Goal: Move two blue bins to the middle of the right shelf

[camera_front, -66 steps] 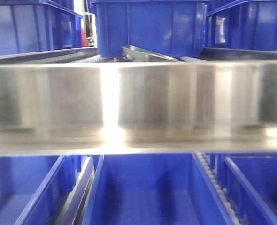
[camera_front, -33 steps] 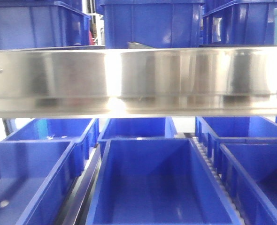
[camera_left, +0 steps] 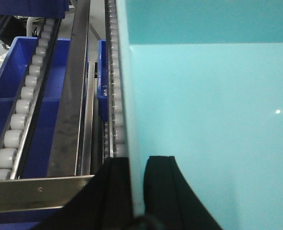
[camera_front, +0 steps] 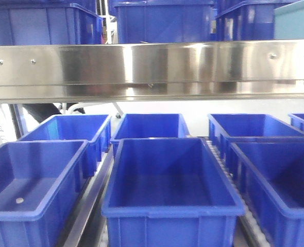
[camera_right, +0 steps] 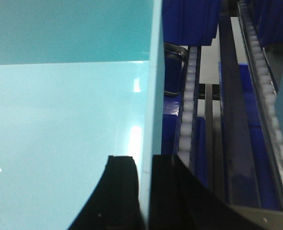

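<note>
Both my grippers hold one pale turquoise-blue bin by its side walls. In the left wrist view my left gripper (camera_left: pixel 137 160) is shut on the bin's left wall, one black finger outside and one inside the bin (camera_left: pixel 204 105). In the right wrist view my right gripper (camera_right: pixel 145 158) is shut on the right wall of the same bin (camera_right: pixel 60 120). A corner of another pale bin (camera_front: pixel 296 19) shows at the top right of the front view, level with the upper shelf. This second pale bin is on the shelf to the right.
A steel shelf beam (camera_front: pixel 152 72) crosses the front view. Dark blue bins (camera_front: pixel 165 20) stand above it. Below it several more sit in rows, with the nearest one (camera_front: pixel 170 175) in the centre. Roller tracks (camera_left: pixel 24 105) (camera_right: pixel 192 96) and steel rails run on both sides of the held bin.
The front view has drawn back from the shelf beam, which now sits higher and thinner in frame. The lower row of dark blue bins and the second pale bin's corner are now more fully in view.
</note>
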